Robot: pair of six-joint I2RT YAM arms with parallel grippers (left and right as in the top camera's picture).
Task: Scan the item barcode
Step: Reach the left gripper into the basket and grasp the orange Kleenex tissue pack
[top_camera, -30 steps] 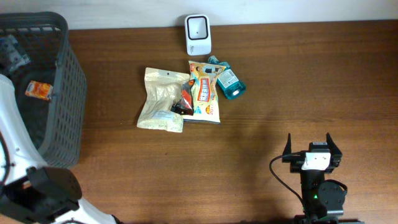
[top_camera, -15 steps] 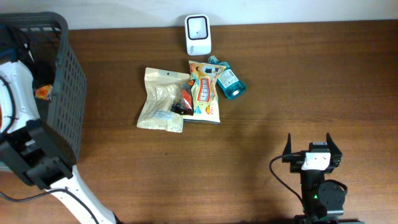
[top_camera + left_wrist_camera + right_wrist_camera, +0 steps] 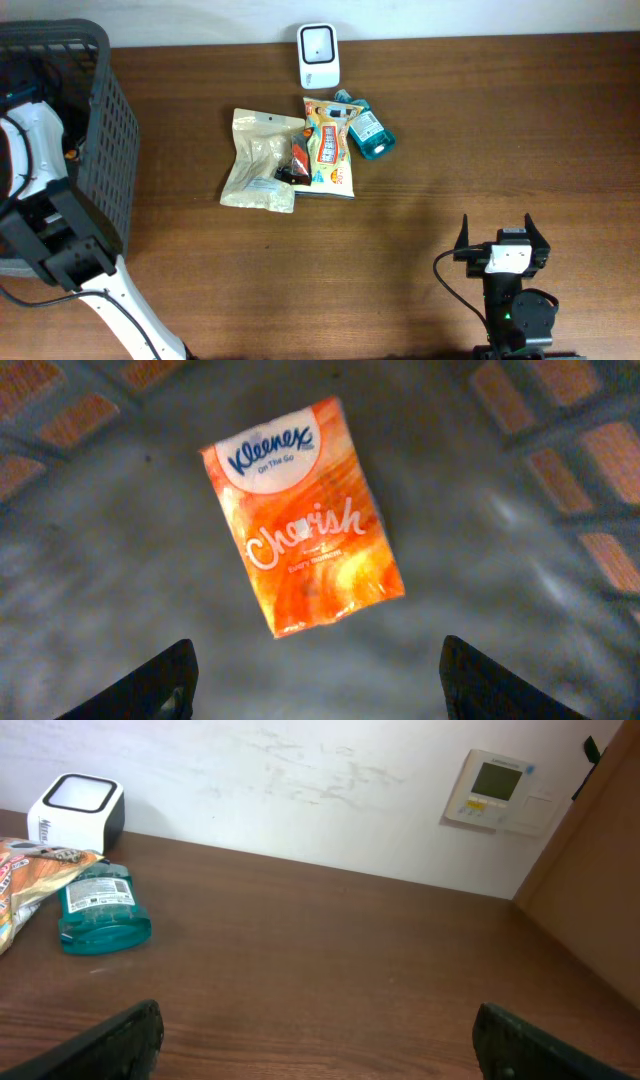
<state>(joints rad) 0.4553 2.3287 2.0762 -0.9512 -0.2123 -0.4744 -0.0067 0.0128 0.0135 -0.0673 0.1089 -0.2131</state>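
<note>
An orange Kleenex tissue pack (image 3: 302,515) lies flat on the grey floor of the basket (image 3: 560,450), label up. My left gripper (image 3: 315,690) hangs open just above it, and its dark fingertips (image 3: 150,685) stand wide apart on the near side of the pack without touching it. In the overhead view the left arm (image 3: 35,150) reaches down into the basket (image 3: 105,130) and hides its own jaws. The white barcode scanner (image 3: 318,55) stands at the table's far edge. My right gripper (image 3: 499,238) rests open at the front right, holding nothing.
A beige pouch (image 3: 262,160), an orange snack bag (image 3: 328,148) and a blue bottle (image 3: 367,130) lie grouped in front of the scanner. From the right wrist I see the scanner (image 3: 75,812), the bottle (image 3: 100,907) and a wall thermostat (image 3: 497,788).
The left arm came down into the basket, over the tissue pack. Its jaws narrowed a little. The right arm stayed still.
</note>
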